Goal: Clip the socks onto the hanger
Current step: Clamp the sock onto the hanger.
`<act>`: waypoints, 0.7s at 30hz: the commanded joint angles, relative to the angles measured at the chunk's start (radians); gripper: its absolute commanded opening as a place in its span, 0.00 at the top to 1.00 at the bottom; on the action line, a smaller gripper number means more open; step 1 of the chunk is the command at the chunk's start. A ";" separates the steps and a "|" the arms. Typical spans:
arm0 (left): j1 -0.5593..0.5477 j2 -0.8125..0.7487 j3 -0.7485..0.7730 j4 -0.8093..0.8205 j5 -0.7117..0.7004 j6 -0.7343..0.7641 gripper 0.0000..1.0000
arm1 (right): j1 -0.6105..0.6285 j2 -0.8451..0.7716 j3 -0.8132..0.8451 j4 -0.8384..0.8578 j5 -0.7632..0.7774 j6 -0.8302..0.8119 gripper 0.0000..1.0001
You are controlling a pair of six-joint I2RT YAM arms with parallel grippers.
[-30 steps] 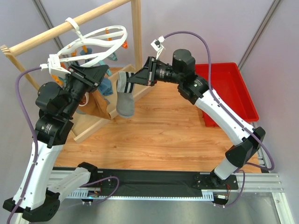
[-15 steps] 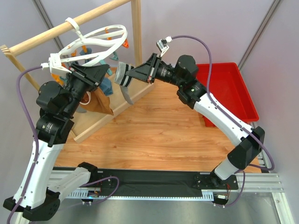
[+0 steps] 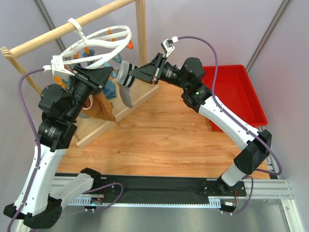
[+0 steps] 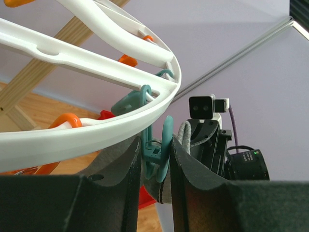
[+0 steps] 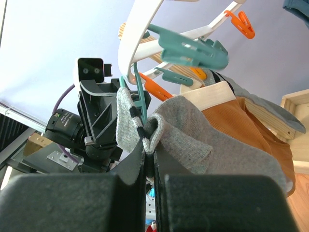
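- The right gripper [image 5: 147, 153], jaws pinched shut on the striped cuff of a grey sock [image 3: 126, 91], holds it in the air just beside the near rim of the white hanger [image 3: 126, 36]. The toe hangs limp above the base board of the wooden rail frame [image 3: 58, 31].
- The left gripper [image 4: 154, 151] stands part-closed around a teal clip [image 4: 163, 140] dangling from the ring, with the pads seeming to press it from both sides. The pair's second sock already hangs clipped to the hanger, behind the brown tote bag.
- The sock looks light, soft and floppy, and it folds wherever it is unsupported. The doubled cuff [image 5: 126, 121] is likely the firmest hold. A short lip of cuff stands proud of the right fingertips, which is probably what the clip has to bite.
- The hanger rides on its hook alone and would likely swing at a nudge. The left grip on the clip is probably what steadies it.
- Room is tight, with the two grippers nose to nose under the ring. The frame's upright post is just behind them, and a brown tote bag [image 3: 101, 110] and a teal cloth [image 3: 110, 89] hang close below.
- Open space lies to the right and near side over the bare wooden worktop [image 3: 164, 140]. A red bin [image 3: 236, 92] sits well apart at the far right.
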 commanded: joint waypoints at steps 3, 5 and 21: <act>0.006 -0.019 -0.005 0.068 -0.013 -0.018 1.00 | 0.000 -0.001 0.009 0.023 0.013 -0.007 1.00; 0.006 -0.026 -0.012 0.075 -0.013 -0.021 1.00 | 0.000 -0.002 0.003 0.025 0.009 -0.008 1.00; 0.006 -0.015 -0.022 0.082 -0.016 -0.050 1.00 | 0.012 0.011 0.019 0.017 0.022 -0.016 1.00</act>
